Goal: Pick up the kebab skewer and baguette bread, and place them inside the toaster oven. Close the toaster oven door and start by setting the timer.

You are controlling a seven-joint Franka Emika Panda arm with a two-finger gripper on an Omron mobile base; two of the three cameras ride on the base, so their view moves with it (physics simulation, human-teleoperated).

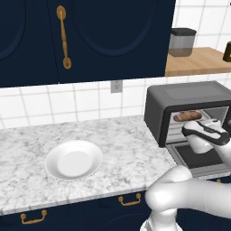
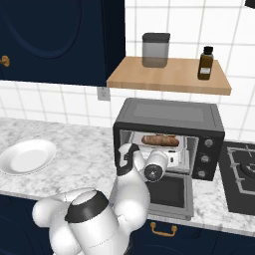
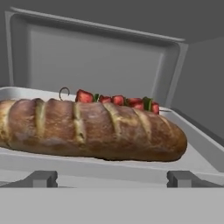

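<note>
At the left of the left base view, a white plate [image 1: 73, 161] lies on the marble counter [image 1: 27, 149]. At the right, the toaster oven [image 2: 167, 136] stands with its toaster oven door [image 2: 169, 195] dropped open. The gripper [image 3: 111, 178] has its fingers wide apart, holding nothing, just before the baguette bread [image 3: 87, 129] on the oven tray [image 3: 197, 155]. The kebab skewer [image 3: 116, 100] lies right behind the loaf.
</note>
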